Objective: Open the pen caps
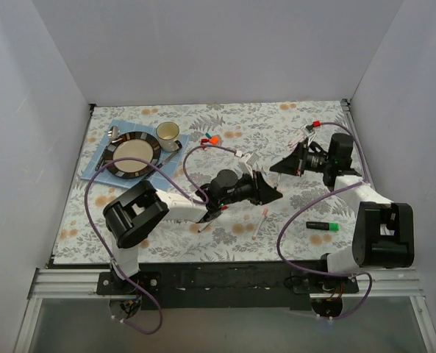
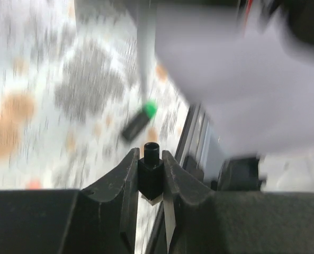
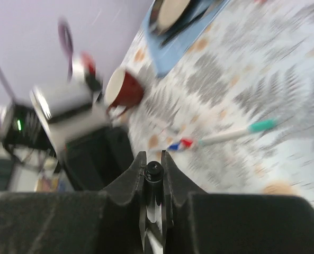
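The left hand [image 2: 150,156] pinches a black stub [image 2: 150,172] and the right hand [image 3: 153,156] a black tube [image 3: 153,173], facing each other mid-frame. They are probably body and cap of one pen, gripped to pull apart; blur hides which. A green cap [image 1: 334,227] sits on its marker [image 1: 317,225], lower right on the counter [image 1: 262,121].

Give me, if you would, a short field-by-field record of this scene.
left gripper: shut on a black tube
right gripper: shut on a black cylinder
black marker: lying on the cloth at near right, green cap on
white pen: lying on the cloth, teal cap on
thin pen: lying on the cloth near the left gripper
plate and cup: far left, away from both grippers
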